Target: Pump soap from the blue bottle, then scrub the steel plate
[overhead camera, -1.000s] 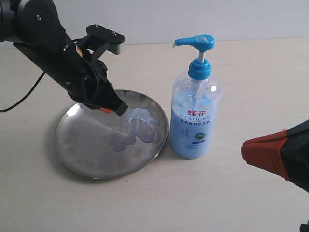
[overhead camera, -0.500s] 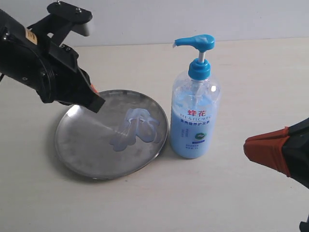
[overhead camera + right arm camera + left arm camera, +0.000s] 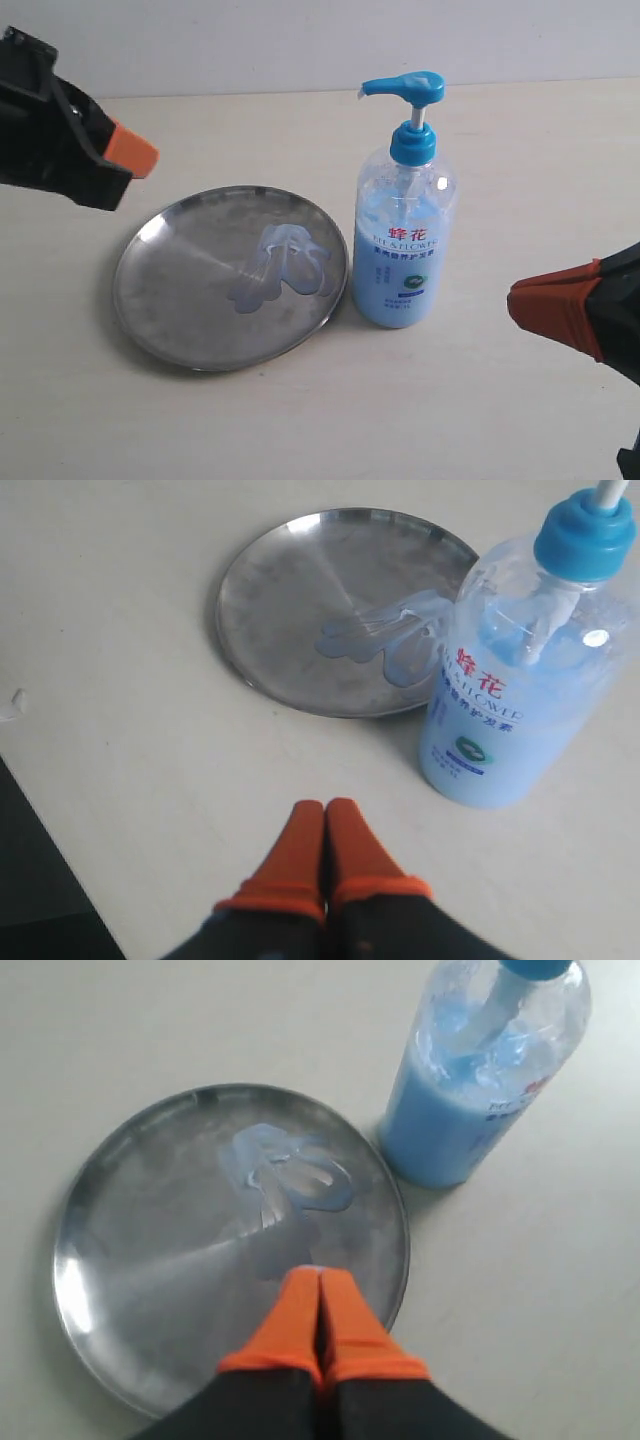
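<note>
Exterior view, near to far. Lower right edge: right gripper (image 3: 514, 301), orange fingers pressed together with nothing between them. Right wrist view agrees: clenched, empty. It hangs well apart from the blue bottle (image 3: 403, 255).

Mid frame: bottle stands upright on the table (image 3: 520, 150), just beside the right rim of the steel plate (image 3: 165, 290). Can't tell if they touch. Soap (image 3: 285, 268) lies as a pale blue smear on the plate's right half, toward the bottle.

Upper left: left gripper (image 3: 148, 157), also clenched on nothing, hanging off the plate's upper-left side.

Handling, my read:
- **Plate:** it looks thin, light and stiff, and slick where the gel sits. Expect it to skate on the bare table when you scrub. Pin it at the dry rim on the left, away from the smear.
- **Bottle:** it's nearly full, so fairly heavy, and tall enough to tip. The clear wall likely gives under a squeeze. If more soap is needed, push the pump head (image 3: 405, 88) straight down, or take the body around the label.
</note>
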You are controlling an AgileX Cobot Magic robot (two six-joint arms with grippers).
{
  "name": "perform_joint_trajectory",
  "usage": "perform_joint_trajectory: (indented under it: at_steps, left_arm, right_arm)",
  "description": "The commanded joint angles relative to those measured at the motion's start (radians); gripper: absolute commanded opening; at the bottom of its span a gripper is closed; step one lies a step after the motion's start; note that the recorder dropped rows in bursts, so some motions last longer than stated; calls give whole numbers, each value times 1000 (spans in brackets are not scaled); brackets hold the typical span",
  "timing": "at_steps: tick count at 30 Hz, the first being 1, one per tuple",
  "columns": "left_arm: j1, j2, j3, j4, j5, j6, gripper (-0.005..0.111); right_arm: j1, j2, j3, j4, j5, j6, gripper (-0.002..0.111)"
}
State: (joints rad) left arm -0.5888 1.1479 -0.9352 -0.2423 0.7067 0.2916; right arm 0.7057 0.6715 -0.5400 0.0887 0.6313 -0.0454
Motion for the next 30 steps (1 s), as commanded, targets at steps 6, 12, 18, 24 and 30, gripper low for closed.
perform_joint_trajectory:
  at_steps: [6, 12, 18, 24, 30]
  left_arm:
    - [-1, -224, 50, -8, -27, -8, 0]
    - [-1, -372, 101, -4, -51, -8, 0]
    - [-1, -504, 141, -4, -51, -8, 0]
    - [-1, -618, 183, -7, -49, -8, 0]
    - [-1, -702, 218, -7, -47, -8, 0]
  right_arm:
    - [-2, -61, 4, -44, -28, 36, 0]
    - [-2, -157, 24, -186, -35, 184, 0]
    - [-2, -259, 48, -246, -50, 247, 0]
    - [-2, -313, 64, -304, -59, 302, 0]
    - [-2, -332, 64, -303, -67, 311, 0]
